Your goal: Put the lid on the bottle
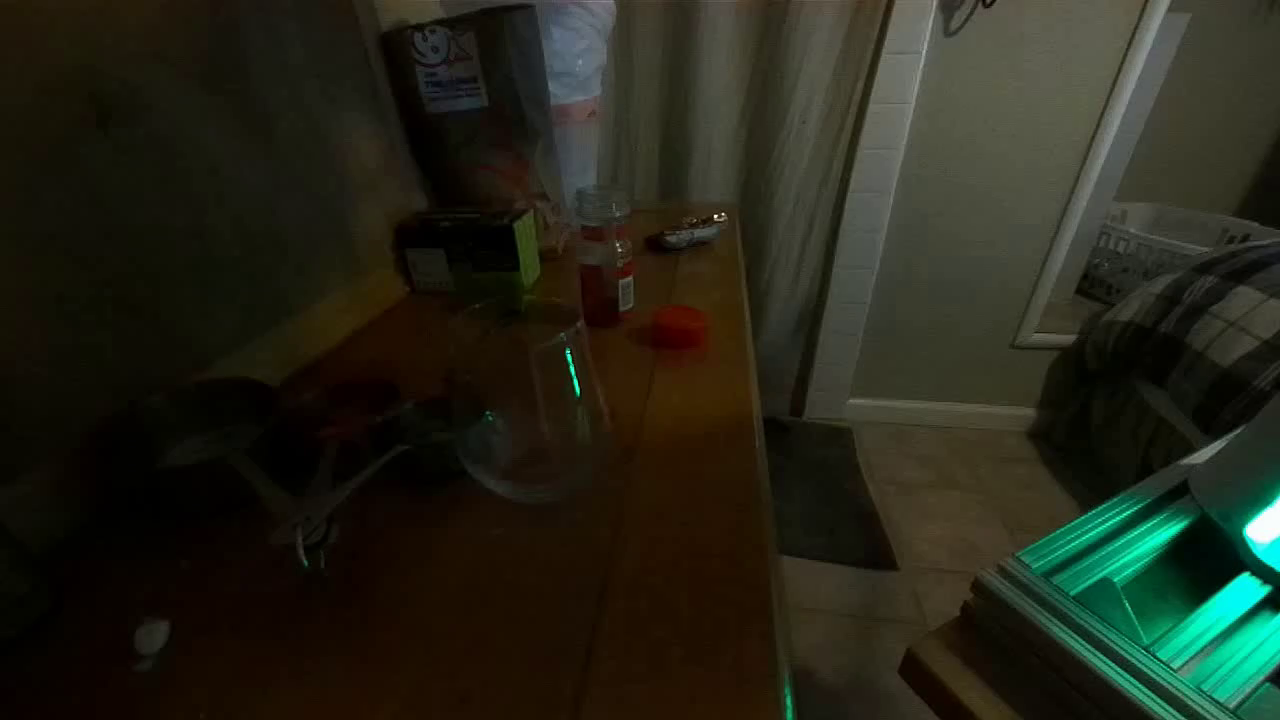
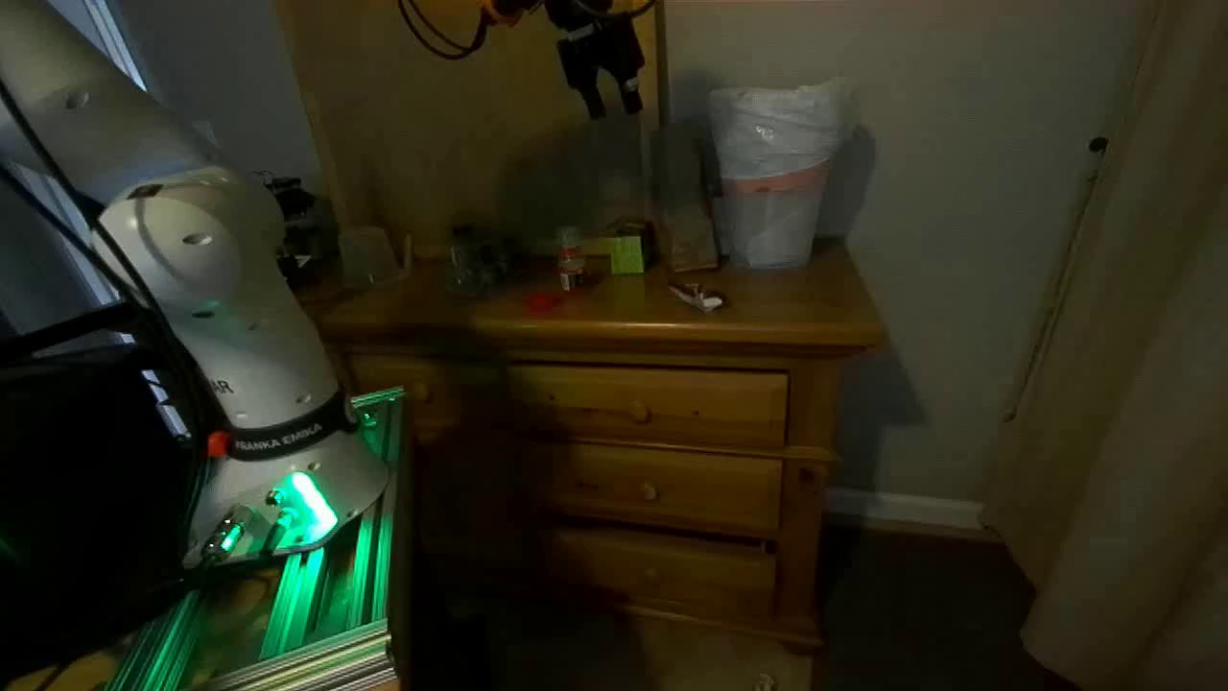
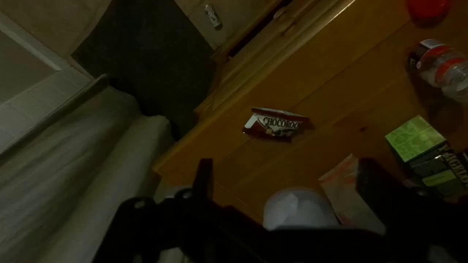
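The lid [image 1: 679, 328] is a small round cap, vivid red, lying on the surface [image 1: 690, 480] just beside the bottle [image 1: 606, 260] and apart from it; in an exterior view it sits to the bottle's right and a little nearer. Which of its faces is up is hard to tell. The bottle stands upright with its mouth open, see-through at the ridged neck and reddish lower down, with a pale band and a barcode patch near the foot; whether the red at its base is label or contents cannot be told. Nearer, to the left, stands a clear glass vessel [image 1: 530, 440], round-bellied and streaked by a green reflection. Farther off, left of the bottle, are a dark box [image 1: 465, 250] with a bright green end and, beyond it, a tall brown bag [image 1: 475, 150] with a printed label; the contents of both are hidden. Toward the right end of the surface in an exterior view, a pale bin [image 2: 772, 226] holds a white plastic liner [image 2: 782, 125] folded over its rim. At the left stands a cloudy tub [image 2: 367, 257], its inside too dim to read. A red and white wrapper [image 3: 276, 124] lettered CHOCOROO lies to the bottle's right in both exterior views. The pincer [image 2: 615, 107] hangs well above the surface, its two fingers spread apart.
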